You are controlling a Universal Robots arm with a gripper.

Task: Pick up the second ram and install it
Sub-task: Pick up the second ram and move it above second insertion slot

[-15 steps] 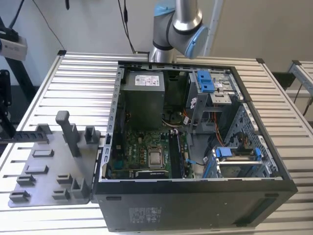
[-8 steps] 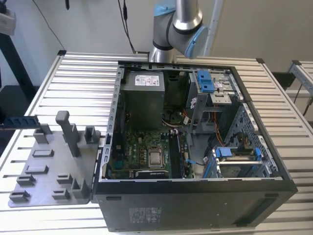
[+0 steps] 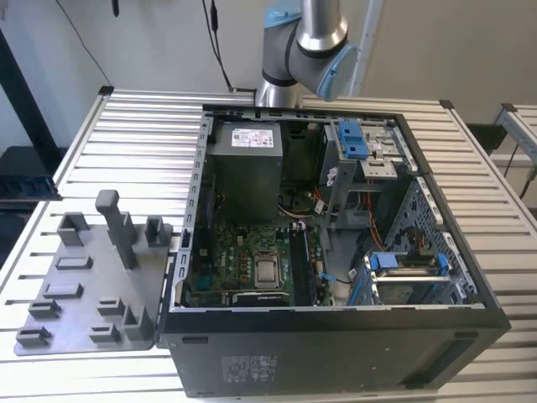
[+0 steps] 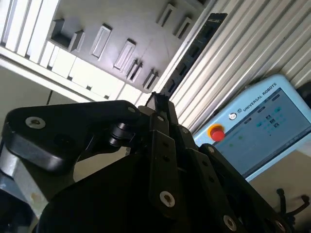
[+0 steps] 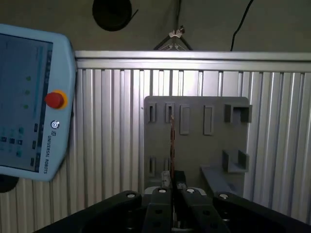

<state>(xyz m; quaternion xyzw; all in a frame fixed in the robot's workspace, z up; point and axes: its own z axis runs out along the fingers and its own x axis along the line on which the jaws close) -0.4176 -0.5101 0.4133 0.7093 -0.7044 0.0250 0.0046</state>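
Observation:
In the first wrist view my gripper (image 5: 174, 187) is shut on the second ram (image 5: 171, 145), a thin board seen edge-on as a narrow brownish line reaching out from between the black fingertips. It hangs high above the grey tray with upright pegs (image 5: 194, 141). The second wrist view shows the black finger linkage with the gripper (image 4: 158, 99) tips pressed together, and the tray (image 4: 112, 29) far below. In the exterior view the tray (image 3: 92, 285) lies at that view's left, beside the open computer case (image 3: 336, 353) with its green motherboard (image 3: 252, 260).
A grey power-supply box (image 3: 243, 168) and blue drive brackets (image 3: 352, 138) stand inside the case. The arm (image 3: 306, 50) rises behind the case. A teach pendant (image 5: 29, 102) with a red button lies on the ribbed metal table (image 3: 126, 151).

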